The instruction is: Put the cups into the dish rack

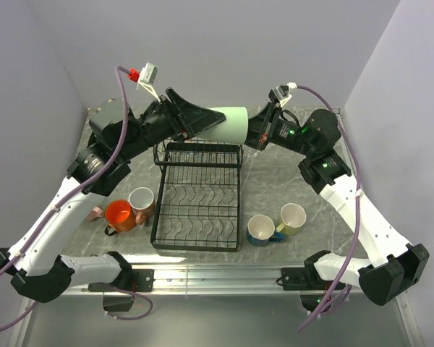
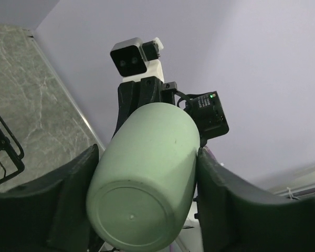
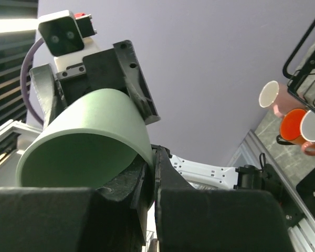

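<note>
A pale green mug hangs on its side in the air above the back edge of the black wire dish rack. My left gripper is shut on the mug's body near its base, with a finger on each side. My right gripper is shut on the mug's rim, one finger inside and one outside. The mug's handle is hidden. The rack holds no cups.
Left of the rack stand an orange mug, a white-lined salmon mug and a pink one. Right of it stand a blue mug and a yellow-green mug. Walls enclose the table on three sides.
</note>
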Available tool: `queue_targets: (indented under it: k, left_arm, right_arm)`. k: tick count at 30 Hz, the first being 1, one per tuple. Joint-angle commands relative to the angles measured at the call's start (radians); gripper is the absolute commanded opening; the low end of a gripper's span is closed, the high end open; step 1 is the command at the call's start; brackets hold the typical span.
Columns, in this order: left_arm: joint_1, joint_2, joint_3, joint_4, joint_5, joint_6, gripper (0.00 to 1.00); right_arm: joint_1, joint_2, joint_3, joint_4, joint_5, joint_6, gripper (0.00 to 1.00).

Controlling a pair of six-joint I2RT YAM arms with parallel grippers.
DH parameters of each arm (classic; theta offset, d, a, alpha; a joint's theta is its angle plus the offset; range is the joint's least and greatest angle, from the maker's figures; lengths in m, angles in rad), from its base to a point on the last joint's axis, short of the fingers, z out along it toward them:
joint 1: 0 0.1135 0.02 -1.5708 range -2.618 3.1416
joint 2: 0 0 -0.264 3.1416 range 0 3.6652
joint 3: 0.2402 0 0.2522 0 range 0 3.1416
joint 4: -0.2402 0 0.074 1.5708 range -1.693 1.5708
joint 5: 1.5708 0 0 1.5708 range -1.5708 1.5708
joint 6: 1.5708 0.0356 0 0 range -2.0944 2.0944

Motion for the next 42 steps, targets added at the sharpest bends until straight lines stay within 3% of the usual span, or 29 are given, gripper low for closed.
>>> queue_targets:
  k: [1, 2, 5, 9, 10, 11, 13, 14, 15, 19, 25, 29, 33, 37, 42]
  left_arm:
    - [-0.012, -0.026, -0.015, 0.061, 0.015, 0.027, 0.49]
    - [-0.013, -0.030, -0.029, 0.060, 0.015, 0.027, 0.29]
    - [-0.014, -0.073, -0.054, 0.026, -0.005, 0.031, 0.01]
    - [-0.014, -0.133, -0.068, -0.067, -0.065, 0.060, 0.00]
    - [-0.015, -0.148, -0.068, -0.125, -0.097, 0.077, 0.00]
    - [-0.015, -0.177, -0.068, -0.159, -0.115, 0.083, 0.00]
    - [-0.015, -0.208, -0.066, -0.266, -0.189, 0.102, 0.00]
    - [-0.014, -0.239, -0.072, -0.294, -0.203, 0.108, 0.00]
    - [-0.014, -0.253, -0.075, -0.329, -0.215, 0.115, 0.00]
    - [-0.015, -0.286, -0.109, -0.484, -0.250, 0.137, 0.00]
    - [-0.033, -0.283, -0.285, -0.609, -0.330, 0.131, 0.00]
    - [-0.141, -0.180, -0.345, -0.672, -0.497, 0.091, 0.00]
    - [-0.253, -0.107, -0.403, -0.654, -0.649, -0.005, 0.00]
    - [-0.257, -0.083, -0.531, -0.540, -0.772, -0.105, 0.00]
    - [-0.259, 0.064, -0.523, -0.531, -0.868, -0.155, 0.00]
  right_arm:
    - [0.014, -0.012, -0.013, 0.058, 0.022, -0.020, 0.00]
    - [0.016, -0.015, -0.024, 0.055, 0.025, -0.023, 0.00]
    - [0.014, -0.023, -0.033, 0.023, 0.034, -0.047, 0.00]
    - [0.010, -0.032, -0.019, -0.071, 0.033, -0.116, 0.01]
    - [0.007, -0.035, 0.000, -0.151, 0.034, -0.169, 0.09]
    - [0.004, -0.044, 0.008, -0.195, 0.045, -0.202, 0.31]
    - [-0.008, -0.057, 0.036, -0.362, 0.074, -0.316, 0.49]
    - [-0.013, -0.072, 0.043, -0.420, 0.120, -0.355, 0.63]
    - [-0.028, -0.077, 0.053, -0.481, 0.145, -0.390, 0.66]
    - [-0.085, -0.104, 0.060, -0.732, 0.203, -0.519, 0.67]
    - [-0.117, -0.158, 0.062, -0.855, 0.245, -0.601, 0.66]
    - [-0.117, -0.195, 0.050, -0.893, 0.252, -0.625, 0.65]
    - [-0.117, -0.230, 0.008, -0.902, 0.252, -0.630, 0.64]
    - [-0.119, -0.261, -0.032, -0.921, 0.258, -0.644, 0.64]
    - [-0.119, -0.291, -0.067, -0.933, 0.265, -0.653, 0.64]
